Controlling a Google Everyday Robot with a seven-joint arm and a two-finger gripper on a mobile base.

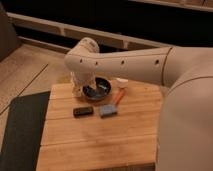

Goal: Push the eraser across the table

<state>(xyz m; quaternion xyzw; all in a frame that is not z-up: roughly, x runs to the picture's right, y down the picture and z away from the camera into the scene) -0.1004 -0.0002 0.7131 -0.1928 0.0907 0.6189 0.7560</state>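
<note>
My gripper point(77, 90) is high above the table, state unclear. The eraser point(83, 111) looks light and stiff; I'd push its long side.

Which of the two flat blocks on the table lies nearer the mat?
The eraser: it is black and lies left of the blue-grey pad, so closer to the mat. The hand hangs high above the table.

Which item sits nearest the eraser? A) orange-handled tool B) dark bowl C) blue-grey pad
C: the blue-grey pad lies just beside the eraser on the table. The bowl is farther back, and the end effector is high above the table, apart from the eraser.
</note>
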